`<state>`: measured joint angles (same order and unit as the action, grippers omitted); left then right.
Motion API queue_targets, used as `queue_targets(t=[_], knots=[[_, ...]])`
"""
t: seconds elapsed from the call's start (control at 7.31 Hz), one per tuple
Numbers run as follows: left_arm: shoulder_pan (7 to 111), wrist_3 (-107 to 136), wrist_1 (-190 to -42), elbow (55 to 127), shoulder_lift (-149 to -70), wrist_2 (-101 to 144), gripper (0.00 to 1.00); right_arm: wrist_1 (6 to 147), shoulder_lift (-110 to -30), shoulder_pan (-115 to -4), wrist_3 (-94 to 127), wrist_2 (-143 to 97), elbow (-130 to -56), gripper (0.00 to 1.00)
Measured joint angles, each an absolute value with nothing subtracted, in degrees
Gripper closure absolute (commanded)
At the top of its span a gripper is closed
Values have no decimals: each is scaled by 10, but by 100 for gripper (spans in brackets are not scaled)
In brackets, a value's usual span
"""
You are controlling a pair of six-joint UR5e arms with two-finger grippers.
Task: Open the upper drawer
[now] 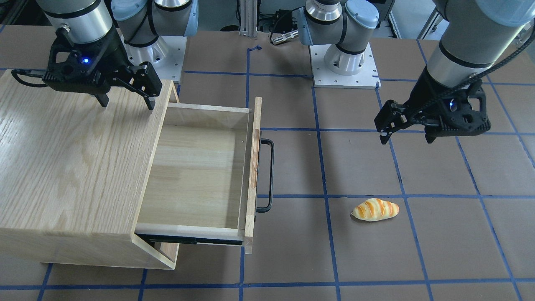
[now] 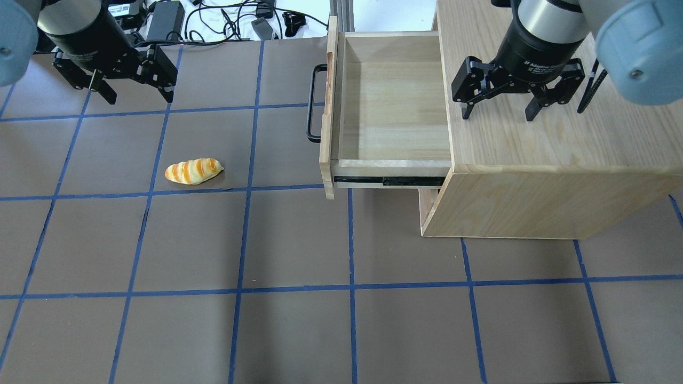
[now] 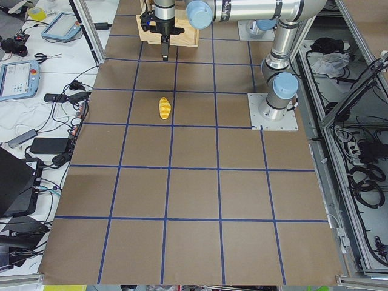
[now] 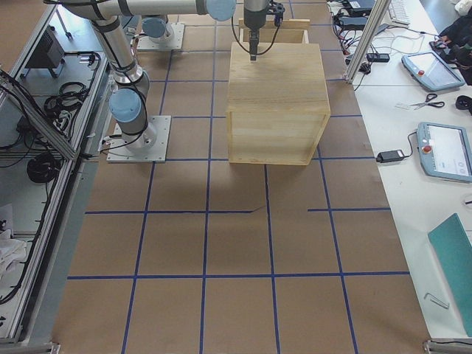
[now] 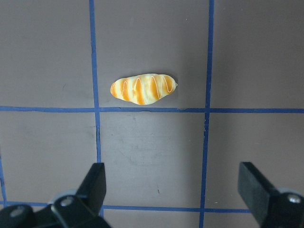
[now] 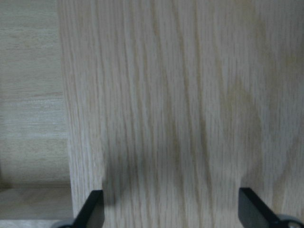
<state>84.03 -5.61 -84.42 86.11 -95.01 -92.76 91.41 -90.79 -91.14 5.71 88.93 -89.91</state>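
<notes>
The upper drawer (image 1: 196, 167) stands pulled far out of the light-oak cabinet (image 1: 75, 167) and is empty inside. Its black bar handle (image 1: 271, 175) faces the middle of the table. The drawer also shows in the overhead view (image 2: 392, 106), with its handle (image 2: 310, 101). My right gripper (image 1: 126, 103) is open and empty, hovering over the cabinet top just behind the drawer opening; it also shows overhead (image 2: 498, 114) and in its wrist view (image 6: 171, 209). My left gripper (image 1: 405, 140) is open and empty above the table, far from the drawer, seen overhead too (image 2: 139, 98).
A striped orange-and-cream bread roll (image 1: 375, 209) lies on the brown table between my left gripper and the drawer handle, and shows in the left wrist view (image 5: 144, 89). Blue tape lines grid the table. Cables and devices lie beyond the far edge (image 2: 224, 21).
</notes>
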Motion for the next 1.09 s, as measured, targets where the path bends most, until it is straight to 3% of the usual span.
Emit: queue_targets(t=[1.09], knots=[[873, -47, -905, 873, -915, -921, 0, 914, -908, -911, 57, 889, -899, 0]])
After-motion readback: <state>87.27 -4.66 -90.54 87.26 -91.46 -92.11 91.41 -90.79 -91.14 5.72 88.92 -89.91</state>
